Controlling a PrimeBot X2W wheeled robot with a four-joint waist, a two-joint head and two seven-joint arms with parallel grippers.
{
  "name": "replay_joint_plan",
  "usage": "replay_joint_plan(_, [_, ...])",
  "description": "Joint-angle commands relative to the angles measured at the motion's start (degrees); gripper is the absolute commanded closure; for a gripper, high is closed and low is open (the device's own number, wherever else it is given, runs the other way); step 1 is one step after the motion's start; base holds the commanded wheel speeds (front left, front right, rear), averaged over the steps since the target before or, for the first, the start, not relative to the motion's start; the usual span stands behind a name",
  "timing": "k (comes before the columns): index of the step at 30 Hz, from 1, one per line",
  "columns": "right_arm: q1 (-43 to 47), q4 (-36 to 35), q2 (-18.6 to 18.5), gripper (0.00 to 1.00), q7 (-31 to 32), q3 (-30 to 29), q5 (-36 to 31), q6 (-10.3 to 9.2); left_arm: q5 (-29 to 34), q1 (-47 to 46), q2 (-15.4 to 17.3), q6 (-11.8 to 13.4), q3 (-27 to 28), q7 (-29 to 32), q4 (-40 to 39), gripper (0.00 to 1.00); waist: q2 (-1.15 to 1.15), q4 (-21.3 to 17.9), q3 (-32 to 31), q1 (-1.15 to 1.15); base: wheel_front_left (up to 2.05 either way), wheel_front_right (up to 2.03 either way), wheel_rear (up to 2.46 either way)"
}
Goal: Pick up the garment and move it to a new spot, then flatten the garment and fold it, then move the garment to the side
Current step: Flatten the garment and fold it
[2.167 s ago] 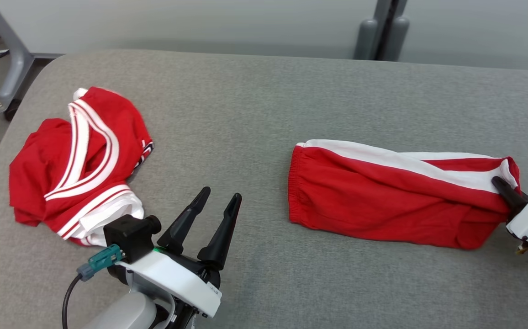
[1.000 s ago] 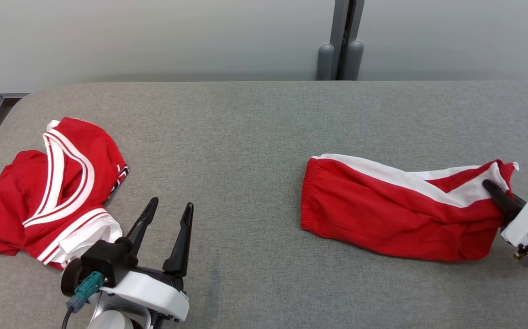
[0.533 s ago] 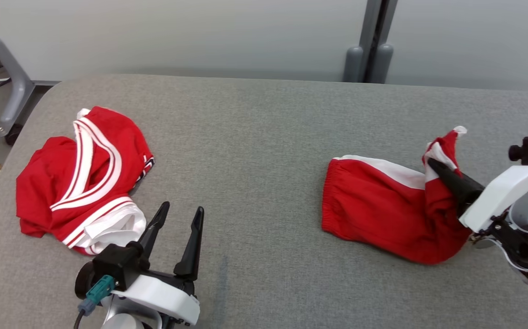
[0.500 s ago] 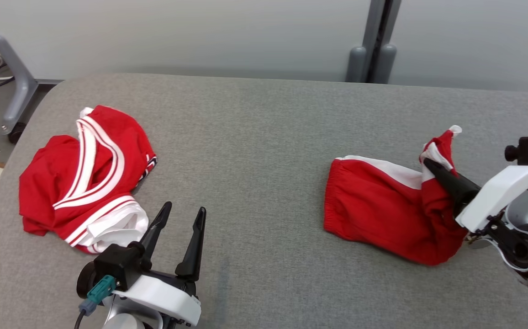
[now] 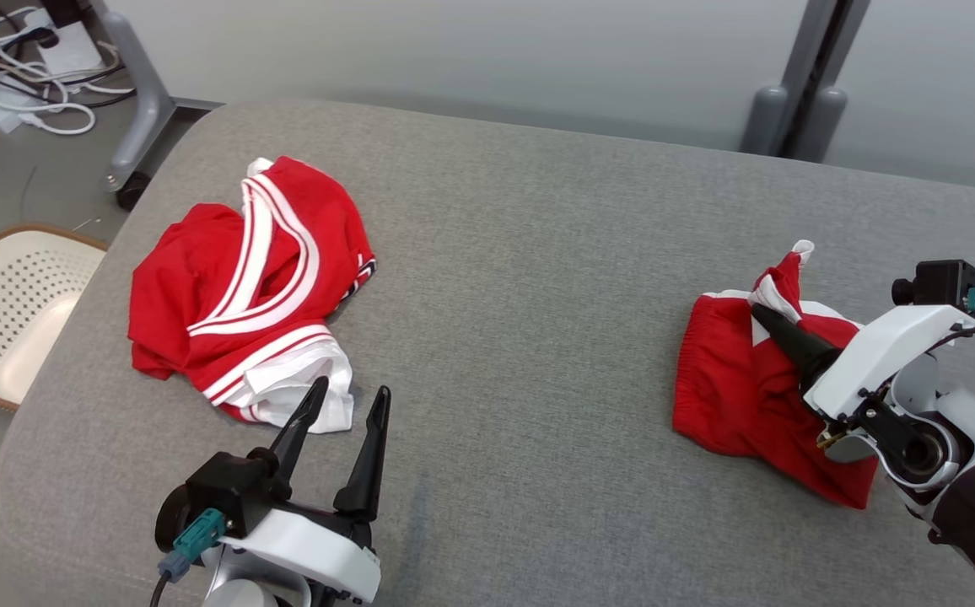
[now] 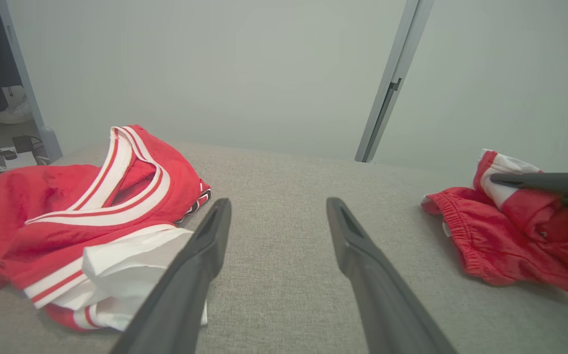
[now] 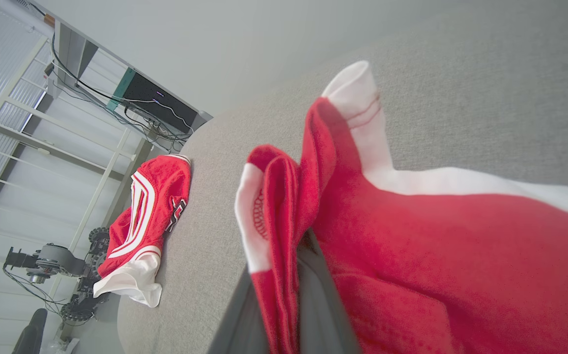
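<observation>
The garment, red shorts (image 5: pixel 736 384) with a white side stripe, lies bunched at the right of the grey table (image 5: pixel 521 253). My right gripper (image 5: pixel 761 312) is shut on the shorts' leg end, lifted above the rest of the cloth and held near the waistband. In the right wrist view the red cloth (image 7: pixel 411 236) wraps over the dark fingers (image 7: pixel 316 300). My left gripper (image 5: pixel 352 388) stands open over bare table at the front left, holding nothing. In the left wrist view its fingers (image 6: pixel 205 246) point between the two cloths, with the shorts (image 6: pixel 500 241) at the right.
A crumpled red jersey (image 5: pixel 251 278) with white trim lies at the table's left, just beyond my left gripper's fingertips. A cream perforated basket (image 5: pixel 7 312) sits on the floor left of the table. Cables (image 5: pixel 24 84) and a grey post (image 5: pixel 799 93) stand behind.
The head view has shifted. My right gripper has lifted the shorts' leg end and carried it left toward the waistband, bunching the cloth. The left gripper stays open but has moved a little.
</observation>
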Motion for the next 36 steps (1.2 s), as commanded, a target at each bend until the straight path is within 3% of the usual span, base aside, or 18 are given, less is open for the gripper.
replay_joint_plan(1, [0.0,1.1,0.6,1.0,0.4,0.0,0.7,0.03,0.7,0.9,0.0,-0.6,0.6,-0.1,0.3,0.0,0.0,1.1,0.1,0.0,0.0,0.0,0.0])
replay_joint_plan(2, [-0.1,1.5,0.9,0.95,0.5,0.1,0.5,0.04,0.9,0.9,-0.1,-0.6,0.7,-0.1,0.4,0.0,0.0,1.2,0.1,0.0,0.0,0.0,0.0])
replay_joint_plan(3, [-0.2,2.0,1.2,0.65,0.5,0.2,0.4,0.04,1.0,0.8,-0.3,-0.8,0.9,-0.1,0.6,0.0,0.0,1.3,0.1,0.0,0.0,0.0,0.0])
replay_joint_plan(4, [-0.3,2.4,1.6,0.1,0.5,0.2,0.3,0.04,1.1,0.7,-0.4,-1.0,1.1,-0.1,0.7,0.0,0.0,1.4,0.0,0.0,0.0,0.0,0.0])
replay_joint_plan(5, [-0.4,2.6,1.8,0.0,0.4,0.2,0.2,0.04,1.3,0.8,-0.5,-1.1,1.3,-0.1,0.8,0.0,0.0,1.3,0.0,0.0,0.0,0.0,0.0])
replay_joint_plan(13, [-0.1,-2.7,1.9,0.0,-2.9,-0.9,-0.8,0.03,2.1,1.6,-0.3,-1.4,2.3,-0.1,1.4,0.0,0.0,-1.2,-0.9,0.0,0.0,0.0,0.0])
replay_joint_plan(22, [2.8,-9.9,-4.2,0.0,-10.5,-3.3,-4.0,0.03,2.5,2.3,0.0,-1.5,3.5,-0.1,0.9,0.0,0.0,-6.8,-2.8,0.0,0.0,0.0,0.0])
replay_joint_plan(29, [7.2,-6.8,-9.0,0.0,-14.5,-4.5,-6.8,0.03,2.7,3.2,0.2,-1.1,3.8,-0.1,0.1,0.0,0.0,-10.2,-3.6,0.0,0.0,0.0,0.0])
replay_joint_plan(36, [8.1,-0.6,-6.1,0.0,-14.1,-2.2,-10.0,0.03,2.6,3.1,0.4,-1.1,3.5,-0.1,-0.1,0.0,0.0,-10.9,-3.7,0.0,0.0,0.0,0.0])
